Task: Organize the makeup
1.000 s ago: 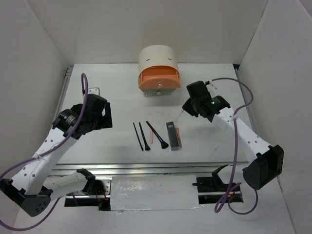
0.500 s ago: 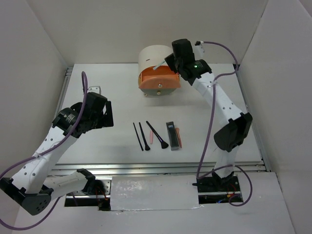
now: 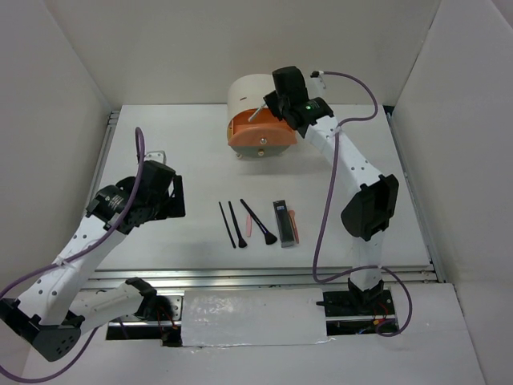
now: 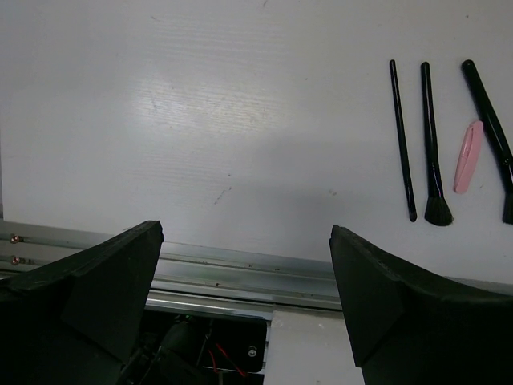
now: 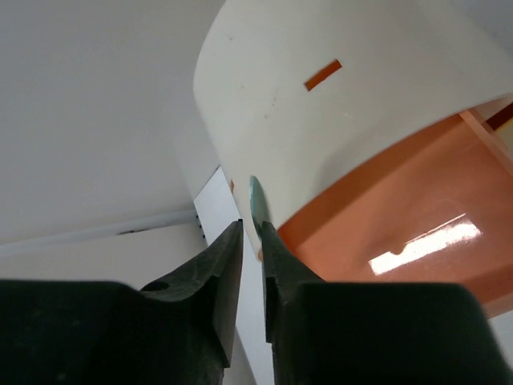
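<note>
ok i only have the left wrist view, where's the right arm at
Observer: The right tool is up at the cream organizer at the back of the table, above its pulled-out orange drawer.
Operator: is it carrying anything
Observer: Yes, a pale teal stick sits between its fingers, pointing toward the organizer's wall.
Operator: anything on the table past my right edge
Observer: A dark grey box, with a salmon-pink stick lying along its right side.
</note>
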{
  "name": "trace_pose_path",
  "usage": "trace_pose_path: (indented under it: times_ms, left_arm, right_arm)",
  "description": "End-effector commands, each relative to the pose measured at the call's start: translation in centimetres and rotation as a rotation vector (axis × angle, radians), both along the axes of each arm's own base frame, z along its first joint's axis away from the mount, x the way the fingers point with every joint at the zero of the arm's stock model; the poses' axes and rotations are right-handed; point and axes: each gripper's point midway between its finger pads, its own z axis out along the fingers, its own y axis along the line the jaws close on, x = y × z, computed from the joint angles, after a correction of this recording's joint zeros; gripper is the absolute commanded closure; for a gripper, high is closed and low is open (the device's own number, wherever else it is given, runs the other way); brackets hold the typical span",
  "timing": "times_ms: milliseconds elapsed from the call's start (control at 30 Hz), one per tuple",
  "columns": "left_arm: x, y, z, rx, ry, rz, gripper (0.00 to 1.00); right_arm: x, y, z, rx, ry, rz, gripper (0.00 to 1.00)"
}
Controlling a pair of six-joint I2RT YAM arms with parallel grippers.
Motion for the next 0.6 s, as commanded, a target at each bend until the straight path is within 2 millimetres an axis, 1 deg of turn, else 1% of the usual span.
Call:
trace_pose_path:
  times_ms: [0, 67, 200, 233, 333, 367, 400, 433, 467, 500, 533, 567]
  left_arm:
    - [0.3, -0.3, -0.1, -0.028, -0.016, 0.01, 0.01]
    - [0.4, -0.4, -0.2, -0.026, -0.01, 0.009, 0.01]
    - [0.7, -0.6, -0.5, -0.027, -0.01, 0.01, 0.01]
    - [0.7, -0.7, -0.5, -0.03, -0.009, 0.008, 0.01]
    - [1.0, -1.5, -0.5, -0.057, -0.004, -0.017, 0.01]
    - [1.0, -1.9, -0.5, -0.07, 0.0, -0.029, 0.01]
    - [1.2, -2.1, -0.4, -0.078, -0.003, -0.037, 0.0]
    - [1.3, -2.3, -0.4, -0.08, 0.002, -0.042, 0.01]
    - [1.4, -2.5, -0.4, -0.086, 0.005, -0.048, 0.01]
    - [1.5, -2.6, -0.2, -0.09, 0.003, -0.05, 0.0]
    - [1.5, -2.8, -0.2, -0.093, 0.009, -0.056, 0.01]
    - [1.6, -3.1, -0.2, -0.104, 0.011, -0.067, 0.01]
  right_arm:
    - [-1.1, -0.5, 3.5, 0.024, -0.094, -0.005, 0.74]
    - [-1.4, -0.6, 4.1, 0.022, -0.106, -0.002, 0.7]
    - [-1.5, -0.6, 4.0, 0.0, -0.101, 0.012, 0.55]
    - [-1.5, -0.8, 4.1, -0.002, -0.101, 0.012, 0.55]
    - [-2.1, -0.9, 5.7, -0.014, -0.141, 0.026, 0.54]
    - [-2.7, -1.2, 7.1, -0.016, -0.171, 0.036, 0.54]
    - [-3.0, -1.5, 7.4, -0.056, -0.188, 0.055, 0.54]
    - [-3.3, -1.4, 8.5, -0.066, -0.225, 0.074, 0.52]
    - [-4.3, -1.7, 9.9, -0.086, -0.259, 0.101, 0.52]
    - [-4.8, -1.5, 9.3, -0.148, -0.26, 0.155, 0.52]
    - [-5.4, -1.4, 9.7, -0.171, -0.279, 0.188, 0.52]
    - [-6.8, -1.8, 10.8, -0.219, -0.315, 0.232, 0.52]
